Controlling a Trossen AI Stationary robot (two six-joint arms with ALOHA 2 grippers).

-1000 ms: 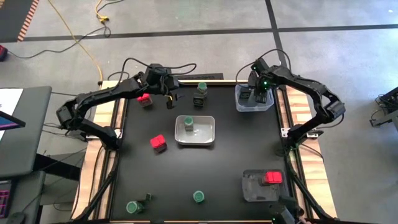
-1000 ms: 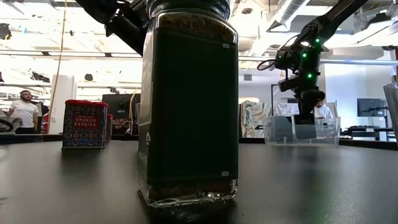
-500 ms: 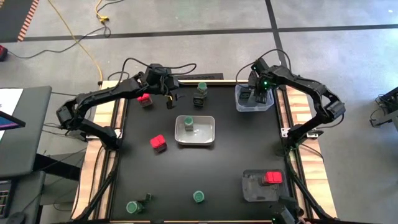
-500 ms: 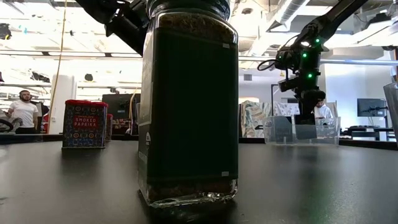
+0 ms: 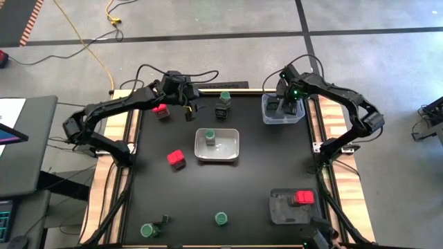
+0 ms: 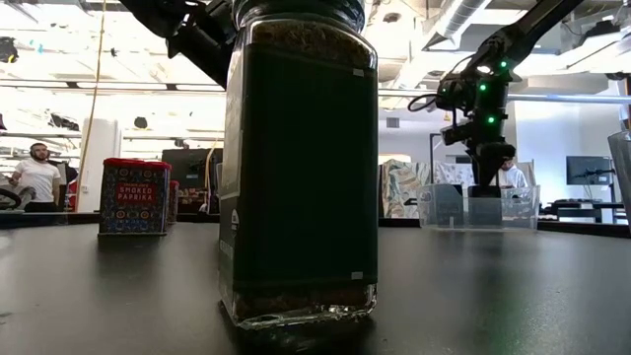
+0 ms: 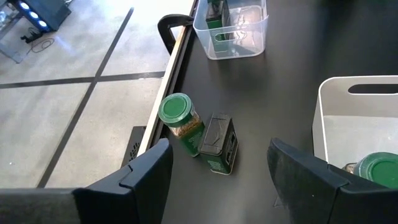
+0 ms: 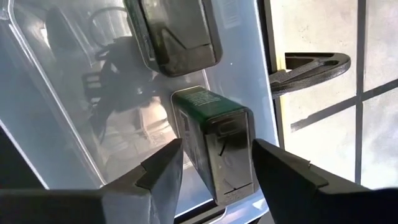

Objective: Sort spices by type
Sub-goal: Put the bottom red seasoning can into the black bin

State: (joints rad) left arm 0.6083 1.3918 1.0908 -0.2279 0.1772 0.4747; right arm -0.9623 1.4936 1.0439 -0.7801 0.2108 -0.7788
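Evidently our right gripper (image 8: 214,165) sits at two o'clock inside the clear tray (image 5: 266,114), fingers parted beside a dark tin (image 8: 214,140) joining its kind; our left gripper (image 7: 217,168) waits spread, empty, at eleven.

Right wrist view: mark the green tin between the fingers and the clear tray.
green tin (image 8: 214,140), right wrist view, its dark side face.
clear tray (image 8: 74,143), right wrist view, its bare floor.

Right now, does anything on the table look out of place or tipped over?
No. In the left wrist view, a green-lidded jar at the table's far edge stands upright beside a dark tin. Nothing looks spilled or damaged.
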